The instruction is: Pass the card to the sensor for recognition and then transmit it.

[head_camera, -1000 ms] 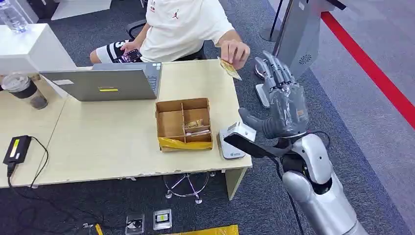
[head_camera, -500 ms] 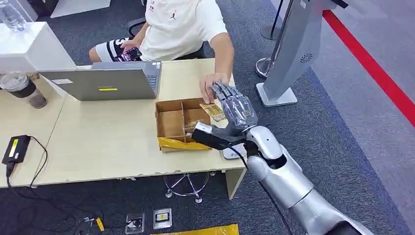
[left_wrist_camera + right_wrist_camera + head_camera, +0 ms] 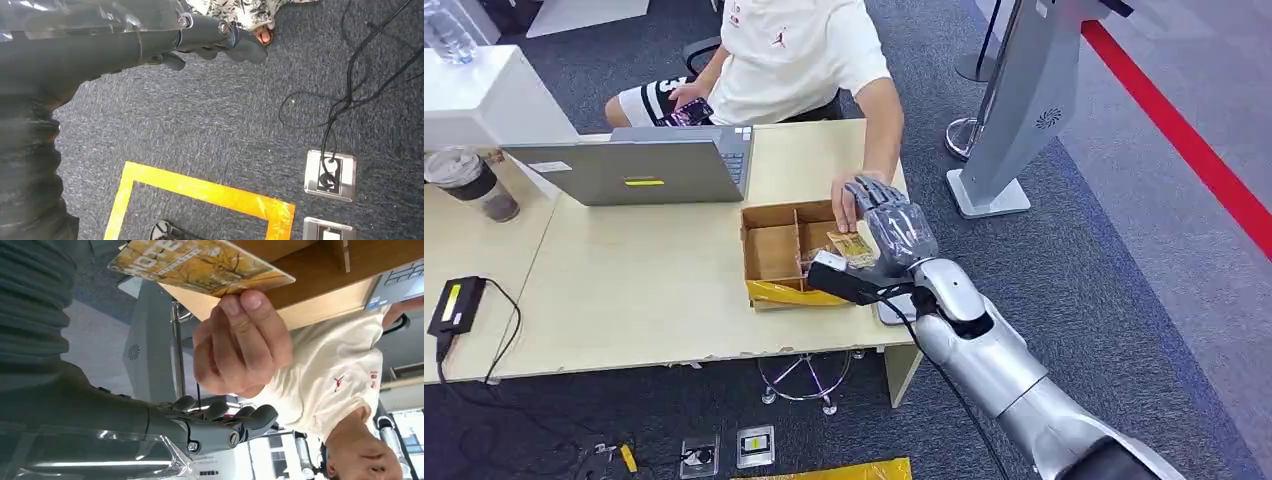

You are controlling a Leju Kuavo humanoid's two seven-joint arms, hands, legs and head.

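A yellow patterned card [image 3: 851,246] [image 3: 200,262] is held by a person's hand [image 3: 848,200] [image 3: 240,340] over the right side of the divided cardboard box [image 3: 774,250]. My right hand [image 3: 890,226] hovers beside that hand with its fingers [image 3: 220,422] stretched out and apart from the card, holding nothing. The white card sensor [image 3: 892,310] lies at the table's right front corner, mostly hidden under my right forearm. My left hand [image 3: 215,40] hangs low over the carpet with nothing in it.
A seated person in a white shirt is behind the table [image 3: 654,290]. A grey laptop [image 3: 634,170], a lidded cup [image 3: 469,180] and a black device [image 3: 459,303] are to the left. A grey kiosk stand [image 3: 1024,90] rises right of the table. Floor sockets [image 3: 330,175] lie below.
My right arm swung left from beside the table to over the box. The person's hand brought the card down from the table's far edge to the box.
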